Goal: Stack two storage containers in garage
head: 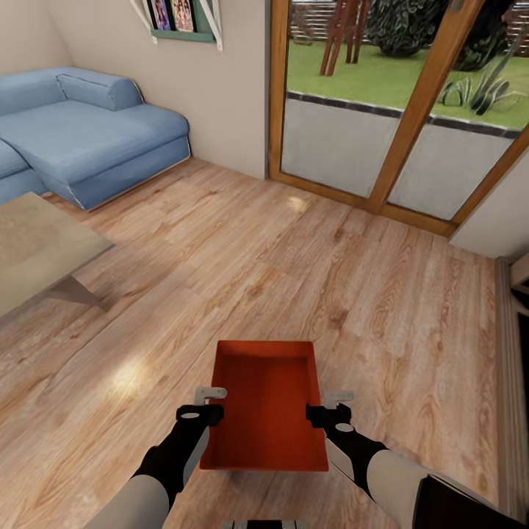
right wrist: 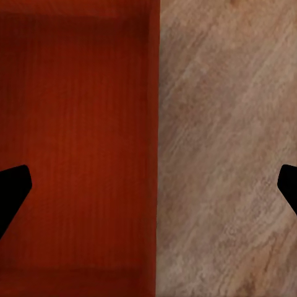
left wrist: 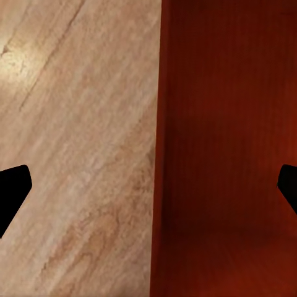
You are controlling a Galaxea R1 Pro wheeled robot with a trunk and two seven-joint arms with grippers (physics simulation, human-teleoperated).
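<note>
Room: the living room, with plain cream walls, a blue sofa (head: 88, 136) at the far left, and a small green wall shelf (head: 184, 22) holding books or magazines above it.
Doors: wood-framed glass doors (head: 397, 110) on the far wall, showing grass and plants outside.
Floor: light wood plank floor (head: 294, 272) with a glossy finish; a bright reflection sits on the boards near the left arm.
Worktop: a pale table (head: 37, 246) enters from the left edge, well apart from the container.
Container: one orange-red open-top storage container (head: 266, 411), low in the middle of the head view between the two arms, open side up and empty inside.
Left end effector (head: 211, 403): at the container's left wall, fingers spread wide; in the left wrist view the wall runs between the two dark fingertips (left wrist: 13, 189), one over the floor and one over the bin's inside.
Right end effector (head: 332, 405): at the container's right wall, likewise spread wide astride the wall, fingertips (right wrist: 13, 189) not touching it.
</note>
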